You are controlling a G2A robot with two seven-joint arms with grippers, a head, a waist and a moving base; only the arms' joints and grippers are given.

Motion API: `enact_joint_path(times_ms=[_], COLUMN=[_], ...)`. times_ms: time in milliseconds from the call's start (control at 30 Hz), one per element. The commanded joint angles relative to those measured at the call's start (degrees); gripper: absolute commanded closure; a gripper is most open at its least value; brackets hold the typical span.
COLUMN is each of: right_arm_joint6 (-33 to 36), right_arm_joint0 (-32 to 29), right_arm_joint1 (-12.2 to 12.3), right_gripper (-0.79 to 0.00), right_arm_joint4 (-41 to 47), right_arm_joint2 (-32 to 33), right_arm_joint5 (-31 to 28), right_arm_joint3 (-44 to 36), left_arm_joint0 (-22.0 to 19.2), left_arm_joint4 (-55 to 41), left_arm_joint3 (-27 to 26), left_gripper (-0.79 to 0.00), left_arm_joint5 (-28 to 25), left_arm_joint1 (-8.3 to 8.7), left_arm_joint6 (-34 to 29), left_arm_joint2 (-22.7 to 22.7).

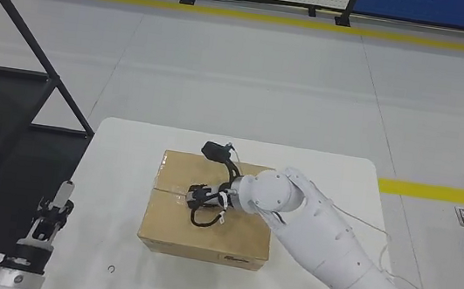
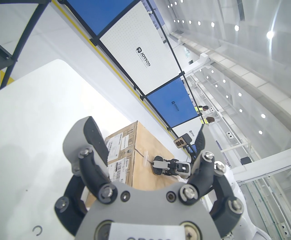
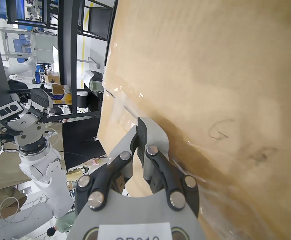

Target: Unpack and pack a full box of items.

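Box (image 2: 145, 147) taped shut; shipping labels (image 2: 117, 147) on side.

The right arm (image 1: 333, 246) is stretched forward and across towards the robot's left, with the elbow low and the wrist turned sideways. The right gripper (image 1: 199, 196) (image 3: 141, 141) (image 2: 159, 167) lies nearly flat and points to the left. Its fingers are closed, and the two dark pads (image 3: 142, 136) are pressed face to face. Whether something thin is caught between them I cannot tell.

The left arm (image 1: 22, 262) is held low at the robot's left side, well apart from the other arm. The left gripper (image 1: 54, 209) (image 2: 145, 134) points forward and somewhat up. Its fingers (image 2: 93, 134) are spread wide, with nothing between them.
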Motion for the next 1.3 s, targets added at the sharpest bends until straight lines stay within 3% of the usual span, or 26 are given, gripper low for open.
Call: enact_joint_path(times_ms=[0, 600, 867, 1033, 1267], right_arm_joint6=[-0.5, -5.4, -6.3, -4.3, 0.7], right_arm_joint0=[0.5, 4.8, 6.2, 7.2, 6.8], right_arm_joint1=[-1.0, -10.6, -14.0, -14.3, -12.4], right_gripper=[0.000, 0.000, 0.000, 0.000, 0.000], right_arm_joint4=[0.6, 4.7, 4.8, 6.3, 7.7], right_arm_joint2=[-0.7, -4.5, -4.9, -2.8, 1.5], right_arm_joint5=[-0.5, -6.0, -6.6, -8.6, -11.4], right_arm_joint3=[1.3, 13.0, 18.7, 22.0, 22.7], left_arm_joint0=[0.6, 5.9, 5.9, 5.4, 2.7], left_arm_joint4=[-0.4, -4.7, -6.6, -6.6, -5.3], left_arm_joint3=[-0.3, -0.5, 0.7, 1.0, 1.1], left_gripper=[-0.785, -0.785, -0.785, -0.785, -0.785], left_arm_joint5=[-0.3, -4.8, -6.4, -6.8, -6.2], left_arm_joint1=[-0.02, -0.31, -0.28, -0.18, 0.14], left_arm_joint6=[0.1, 0.8, -0.6, -2.2, -5.0], left_arm_joint2=[-0.5, -4.9, -6.2, -5.9, -5.0])
